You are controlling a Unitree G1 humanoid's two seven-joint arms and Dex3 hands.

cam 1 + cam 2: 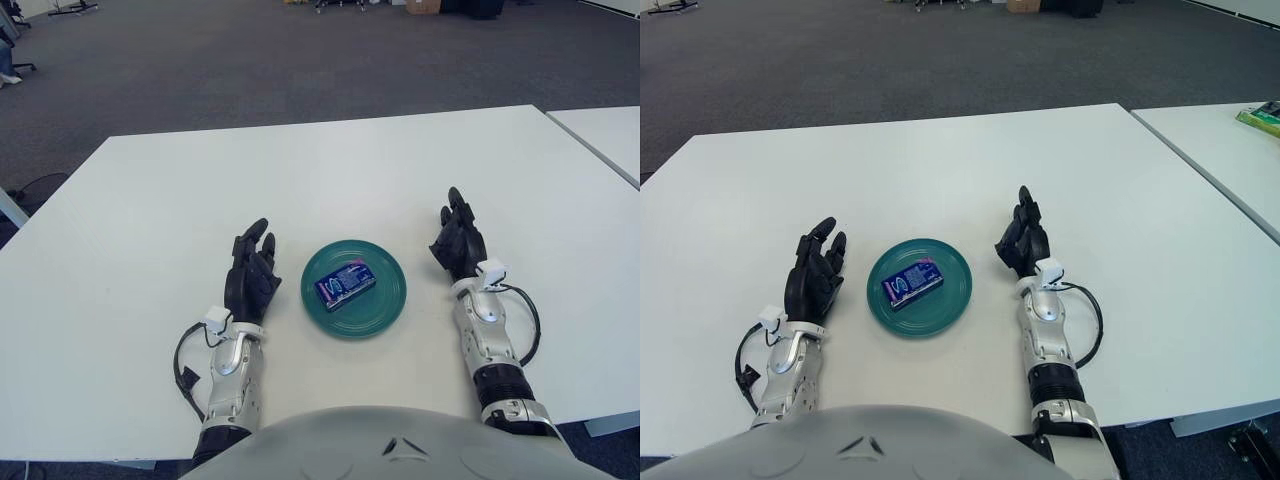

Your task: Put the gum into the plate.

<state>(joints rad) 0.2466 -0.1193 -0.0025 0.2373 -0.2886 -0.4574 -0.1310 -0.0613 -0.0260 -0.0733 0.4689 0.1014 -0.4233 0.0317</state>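
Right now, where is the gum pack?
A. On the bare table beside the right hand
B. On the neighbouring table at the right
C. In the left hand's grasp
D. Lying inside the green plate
D: the blue gum pack lies flat inside the green plate, while the left hand and the right hand show on either side of the plate, fingers relaxed and holding nothing.

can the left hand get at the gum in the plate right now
Probably yes. The left hand is open just left of the plate, and nothing lies between it and the gum.
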